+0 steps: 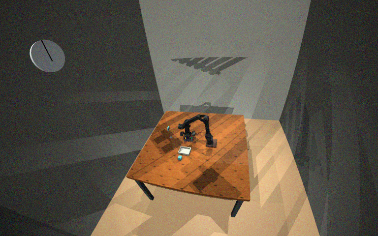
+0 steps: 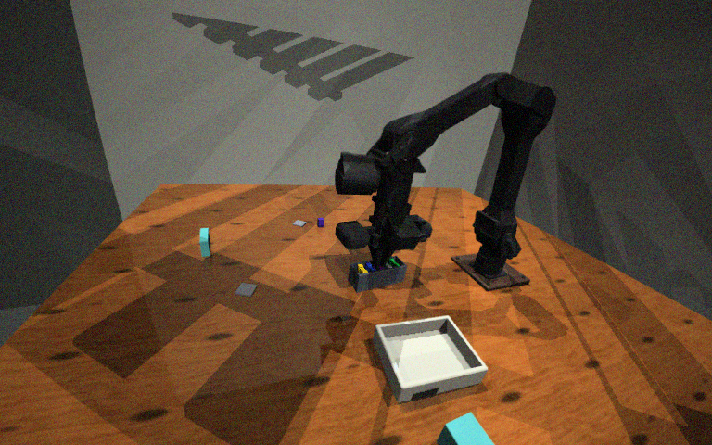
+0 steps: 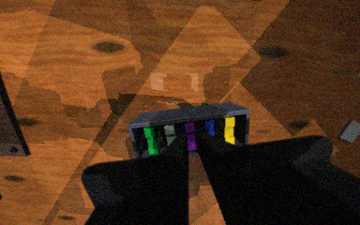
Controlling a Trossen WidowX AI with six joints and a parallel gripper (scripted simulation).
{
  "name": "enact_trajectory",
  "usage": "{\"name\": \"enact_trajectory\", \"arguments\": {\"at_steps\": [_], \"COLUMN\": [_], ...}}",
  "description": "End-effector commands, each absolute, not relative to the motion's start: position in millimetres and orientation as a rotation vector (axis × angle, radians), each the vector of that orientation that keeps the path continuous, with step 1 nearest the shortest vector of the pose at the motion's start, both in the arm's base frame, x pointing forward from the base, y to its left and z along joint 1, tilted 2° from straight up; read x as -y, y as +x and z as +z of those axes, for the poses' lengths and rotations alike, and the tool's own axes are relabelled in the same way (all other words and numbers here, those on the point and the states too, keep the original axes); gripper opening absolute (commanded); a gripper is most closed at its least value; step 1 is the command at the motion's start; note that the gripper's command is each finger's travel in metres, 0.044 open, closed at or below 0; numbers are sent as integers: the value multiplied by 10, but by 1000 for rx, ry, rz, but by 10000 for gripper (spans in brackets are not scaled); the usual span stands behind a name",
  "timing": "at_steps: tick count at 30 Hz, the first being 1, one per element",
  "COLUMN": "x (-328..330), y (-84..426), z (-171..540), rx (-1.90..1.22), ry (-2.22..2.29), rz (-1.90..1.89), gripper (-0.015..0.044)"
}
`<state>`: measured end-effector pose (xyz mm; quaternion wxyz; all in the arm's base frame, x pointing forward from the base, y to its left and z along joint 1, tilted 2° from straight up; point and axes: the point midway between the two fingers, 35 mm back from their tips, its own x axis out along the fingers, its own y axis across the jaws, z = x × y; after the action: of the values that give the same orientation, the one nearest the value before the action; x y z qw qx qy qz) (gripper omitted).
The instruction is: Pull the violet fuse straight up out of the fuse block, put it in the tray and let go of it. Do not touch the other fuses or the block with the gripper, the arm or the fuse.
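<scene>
1. At the centre of the wrist view, the dark fuse block [image 3: 187,117] sat on the wooden table [image 3: 70,70].
2. It held green, white, violet, blue and yellow fuses in a row.
3. The violet fuse [image 3: 190,137] stood in the middle slot.
4. The hand [image 3: 193,141] reached down over the block, its two fingers closed on the violet fuse.
5. The white tray [image 2: 429,356] sat lower right in the exterior view, apart from the block.

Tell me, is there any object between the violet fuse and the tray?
Nothing visible. The violet fuse sits in the fuse block; only table lies between it and the tray. The tool straddles the fuse.
</scene>
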<state>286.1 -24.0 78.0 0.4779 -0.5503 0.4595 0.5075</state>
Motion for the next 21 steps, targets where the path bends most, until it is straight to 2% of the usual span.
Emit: {"name": "enact_trajectory", "arguments": {"at_steps": [1, 4, 21], "x": [240, 240, 240], "y": [2862, 2862, 2862], "z": [782, 782, 848], "rx": [-1122, -1122, -1122], "ry": [-1344, -1344, -1344], "rz": [1239, 1239, 1239], "gripper": [17, 0, 0]}}
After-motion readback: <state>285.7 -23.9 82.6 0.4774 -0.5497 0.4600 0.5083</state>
